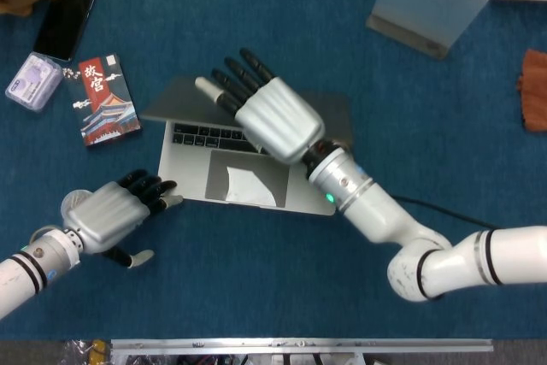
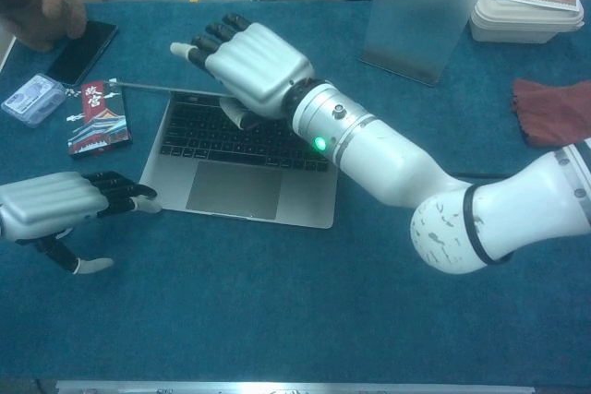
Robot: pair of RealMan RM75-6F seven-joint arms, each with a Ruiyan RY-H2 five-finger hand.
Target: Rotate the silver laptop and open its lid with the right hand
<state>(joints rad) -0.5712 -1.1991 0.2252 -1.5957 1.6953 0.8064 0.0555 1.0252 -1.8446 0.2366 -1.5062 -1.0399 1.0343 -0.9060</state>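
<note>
**While the lid goes up, the big hand lifts it**

As the right hand (image 2: 247, 69) pushes under the lid, the silver laptop (image 2: 242, 186) sits in the middle of the blue table (image 2: 277, 320) with its keys showing. I think the turning part is done and the opening part is half done. The fingers (image 1: 244, 79) reach out past the lid, spread a little, with the thumb under it, holding nothing. Next, the hand needs to tip the lid up more, gently, so the base does not slide.

The left hand (image 2: 55, 205) rests just beside the laptop's front corner, fingers mostly stretched out, holding nothing. A card box (image 2: 96, 115) lies near the lid's left edge. Behind the lid is open room, and the grey stand (image 2: 420, 11) is well apart.
</note>
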